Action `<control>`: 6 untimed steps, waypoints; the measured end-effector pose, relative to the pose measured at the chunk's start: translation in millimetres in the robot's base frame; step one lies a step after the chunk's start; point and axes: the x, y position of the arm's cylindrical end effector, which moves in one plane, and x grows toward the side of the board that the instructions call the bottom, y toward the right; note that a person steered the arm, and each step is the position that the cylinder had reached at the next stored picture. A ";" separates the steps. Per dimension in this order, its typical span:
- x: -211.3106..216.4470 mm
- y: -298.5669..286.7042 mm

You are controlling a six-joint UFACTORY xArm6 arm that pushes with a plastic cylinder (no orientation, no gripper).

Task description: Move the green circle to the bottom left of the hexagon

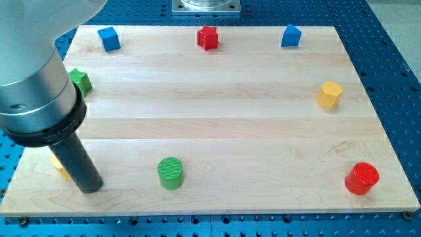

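Right now my tip rests on the desk just left of the green circle, the yellow hexagon lying far up-right; no hand exists.

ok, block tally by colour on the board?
Blue: 2, a cube and a block along the view's top
Green: 2, a cylinder and a block half hidden by the arm
Red: 2, a star and a cylinder
Yellow: 2, a hexagon and a block behind the rod
Total: 8
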 end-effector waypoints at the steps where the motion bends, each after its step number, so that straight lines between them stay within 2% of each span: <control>1: 6.9 44.0; 2: -7.9 67.2; 3: -24.7 176.3; 4: -20.6 213.3; 5: 24.0 206.9; 6: -4.9 248.0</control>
